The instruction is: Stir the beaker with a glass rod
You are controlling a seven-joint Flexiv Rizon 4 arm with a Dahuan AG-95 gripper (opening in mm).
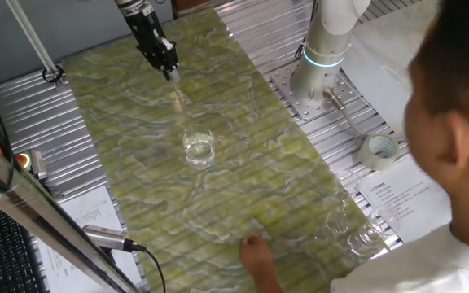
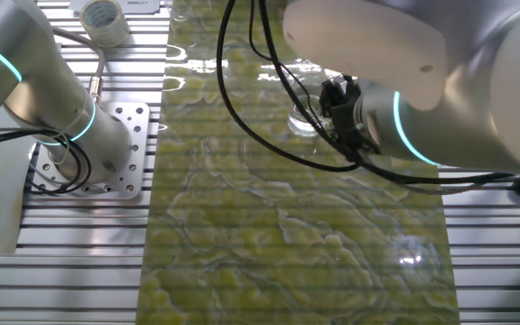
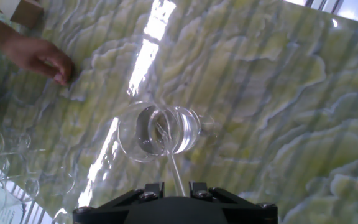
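The beaker [image 1: 199,150] is a short clear glass with liquid, standing mid-way along the green marbled mat [image 1: 243,195]. My gripper [image 1: 170,72] hangs above and behind it, shut on the glass rod [image 1: 178,94], which slants down towards the beaker. In the hand view the rod [image 3: 174,163] runs out from between my gripper's fingers [image 3: 176,186] and its tip lies over the beaker's [image 3: 159,132] opening. I cannot tell if the tip touches the liquid. In the other fixed view the beaker [image 2: 301,120] is partly hidden behind my arm.
A person's hand [image 1: 256,249] rests on the mat's near end, also in the hand view [image 3: 41,57]. A cluster of small glass vessels [image 1: 355,228] stands at the mat's right edge. A tape roll [image 1: 379,150] and the arm's base [image 1: 326,59] are on the slatted table.
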